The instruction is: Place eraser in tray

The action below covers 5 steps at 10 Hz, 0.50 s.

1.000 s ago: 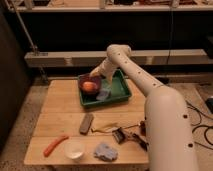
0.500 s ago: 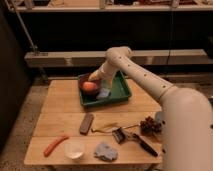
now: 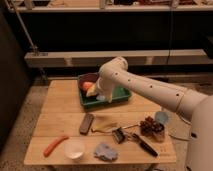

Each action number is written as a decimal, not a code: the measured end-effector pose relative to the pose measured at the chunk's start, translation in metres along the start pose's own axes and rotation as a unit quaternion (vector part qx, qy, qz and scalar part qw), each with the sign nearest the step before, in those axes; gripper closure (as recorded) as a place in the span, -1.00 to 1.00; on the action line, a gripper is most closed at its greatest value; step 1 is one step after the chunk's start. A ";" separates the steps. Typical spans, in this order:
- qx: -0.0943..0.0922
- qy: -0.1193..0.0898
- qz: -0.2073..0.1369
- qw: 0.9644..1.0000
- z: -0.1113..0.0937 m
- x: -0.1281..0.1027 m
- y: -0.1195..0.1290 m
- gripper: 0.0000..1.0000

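Observation:
The dark grey eraser (image 3: pixel 86 123) lies on the wooden table, in front of the green tray (image 3: pixel 120 95) and apart from it. The tray stands at the back middle of the table and holds an orange round object (image 3: pixel 90 86). My gripper (image 3: pixel 102 95) hangs from the white arm over the tray's front part, just right of the orange object. It is well behind the eraser and does not touch it.
At the table's front lie an orange carrot (image 3: pixel 55 145), a white bowl (image 3: pixel 75 148) and a blue cloth (image 3: pixel 106 151). To the right are a small clip (image 3: pixel 119 134), a black-handled tool (image 3: pixel 143 144), a bunch of dark red grapes and a pale blue cup (image 3: pixel 161 117). A low shelf runs behind.
The gripper has shifted a little toward the tray's front edge. The arm's near part has swung out to the right. The eraser has not moved.

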 end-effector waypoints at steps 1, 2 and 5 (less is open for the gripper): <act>-0.006 -0.002 -0.008 1.000 0.008 -0.008 -0.003 -0.51; -0.011 -0.003 -0.017 1.000 0.017 -0.011 -0.008 -0.51; -0.041 -0.009 -0.043 0.998 0.050 -0.020 -0.031 -0.51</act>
